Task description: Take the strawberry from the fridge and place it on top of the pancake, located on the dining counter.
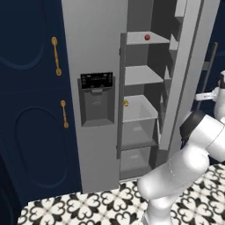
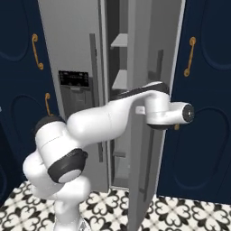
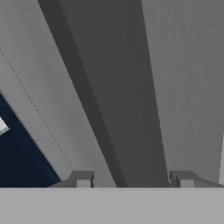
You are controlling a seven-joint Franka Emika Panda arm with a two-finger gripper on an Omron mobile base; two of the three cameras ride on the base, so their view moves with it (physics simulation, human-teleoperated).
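Observation:
The grey steel fridge (image 1: pixel 94 44) (image 2: pixel 67 36) stands with its right door (image 1: pixel 193 66) (image 2: pixel 149 54) swung open. The strawberry (image 1: pixel 147 37), tiny and red, rests on an upper shelf inside. In the hand view my gripper (image 3: pixel 131 179) is open. Its fingertips (image 3: pixel 83 178) stand apart on either side of the door's dark vertical handle (image 3: pixel 100 109), holding nothing. My arm reaches round the outer face of the open door in the right base view. The pancake and the dining counter are out of view.
A small yellow item (image 1: pixel 126 103) lies on a lower fridge shelf. Navy cabinets with gold handles (image 1: pixel 56 56) (image 2: pixel 189 56) flank the fridge. The dispenser panel (image 1: pixel 96 81) is on the left door. Patterned floor tiles (image 1: pixel 88 206) lie below.

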